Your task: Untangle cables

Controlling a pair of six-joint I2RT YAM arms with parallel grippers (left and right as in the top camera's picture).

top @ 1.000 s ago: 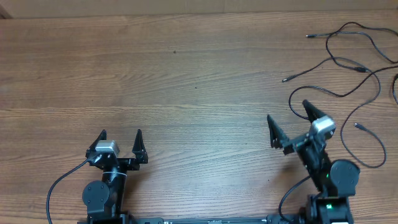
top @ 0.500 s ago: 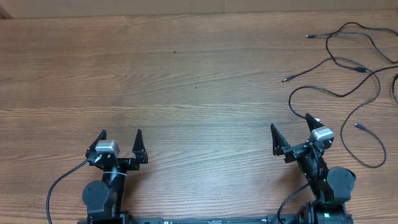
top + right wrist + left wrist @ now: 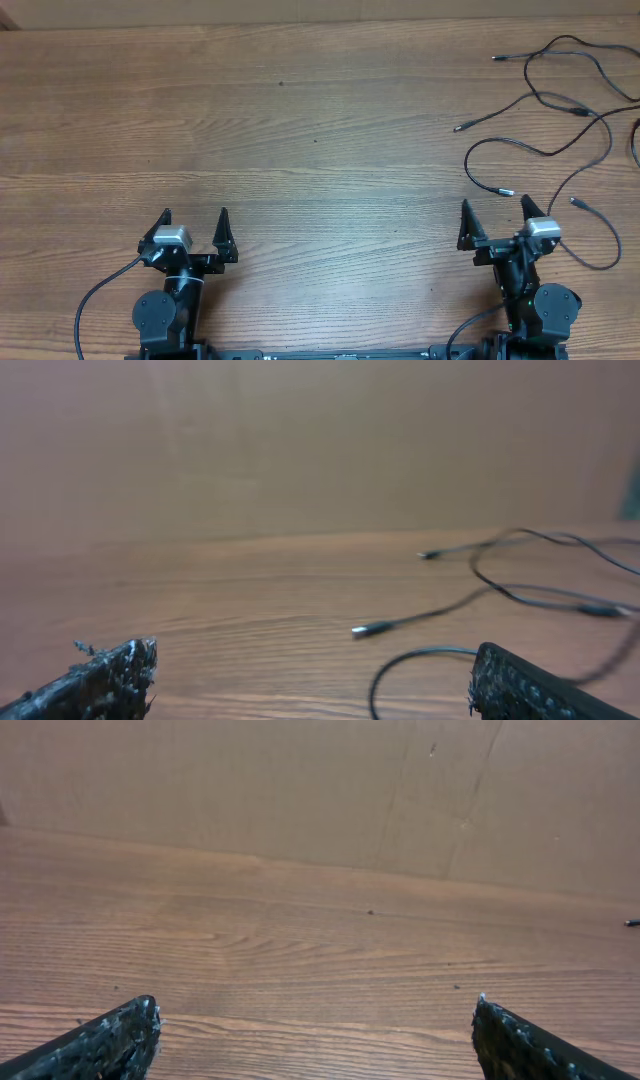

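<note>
The cables (image 3: 545,153) are thin black cords spread in loose crossing loops over the far right of the wooden table, with small plugs at their ends. One plug (image 3: 505,190) lies just ahead of my right gripper (image 3: 495,207), which stands open and holds nothing. The right wrist view shows another plug (image 3: 365,629) and a cable loop (image 3: 400,657) on the table beyond the open right gripper (image 3: 312,655). My left gripper (image 3: 195,215) rests open near the front left, far from the cables, with only bare wood between its fingers (image 3: 120,1035).
A plain brown wall (image 3: 300,790) rises behind the table's far edge. Both arm bases stand at the front edge, and a thicker black robot cable (image 3: 90,305) curves beside the left base. Another cord (image 3: 634,140) runs off the right edge.
My right arm has drawn back toward the front edge and swung right, so its open fingers now point straight ahead. The left arm and the cables have not moved.
</note>
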